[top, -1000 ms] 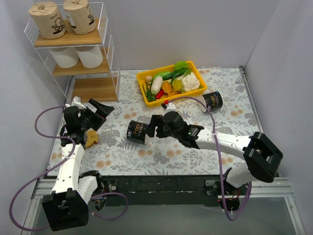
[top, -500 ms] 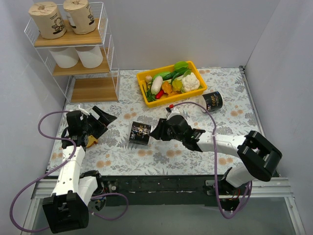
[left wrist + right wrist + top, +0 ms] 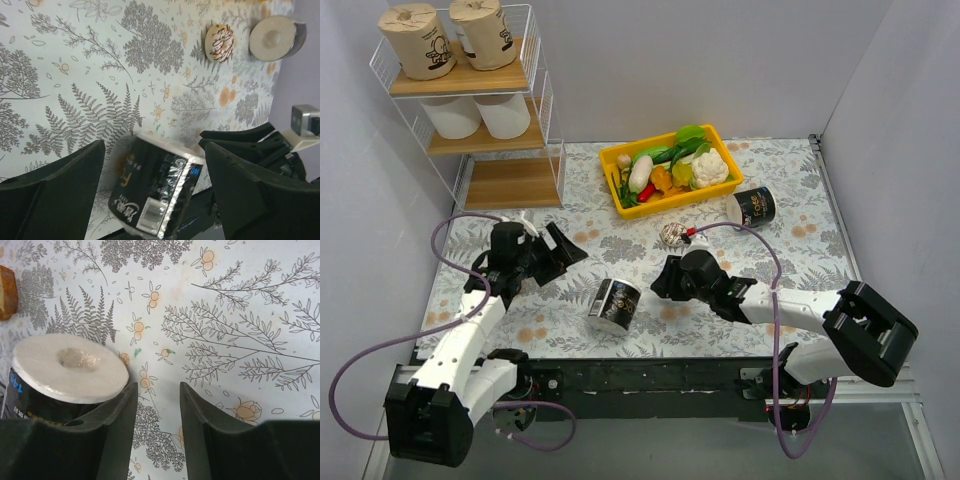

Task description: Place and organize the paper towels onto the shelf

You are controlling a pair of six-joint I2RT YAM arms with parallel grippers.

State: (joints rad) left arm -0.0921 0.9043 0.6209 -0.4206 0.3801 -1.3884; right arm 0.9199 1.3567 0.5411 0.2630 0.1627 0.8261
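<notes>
A black-wrapped paper towel roll (image 3: 615,301) lies on the flowered cloth near the table's front edge, loose. My left gripper (image 3: 570,246) is open just left of it. In the left wrist view the roll (image 3: 152,192) sits a little ahead, between the spread fingers (image 3: 55,190). My right gripper (image 3: 658,280) is just right of the roll, jaws narrowly parted over bare cloth (image 3: 157,386), with the roll's white end (image 3: 70,369) beside its left finger. A second black roll (image 3: 753,207) lies at the right. The shelf (image 3: 510,183) holds two tan rolls (image 3: 418,42) on top and two white rolls (image 3: 450,115) on the middle tier.
A yellow bin (image 3: 672,199) of vegetables stands at the back centre. A small patterned donut (image 3: 672,234) lies on the cloth just behind my right gripper. A brown lump (image 3: 7,292) shows at the left edge of the right wrist view. Grey walls close in both sides.
The right gripper narrowed its jaws and drew back right. The black roll shifted toward the front edge. The left gripper swung right toward the roll and closed slightly.
</notes>
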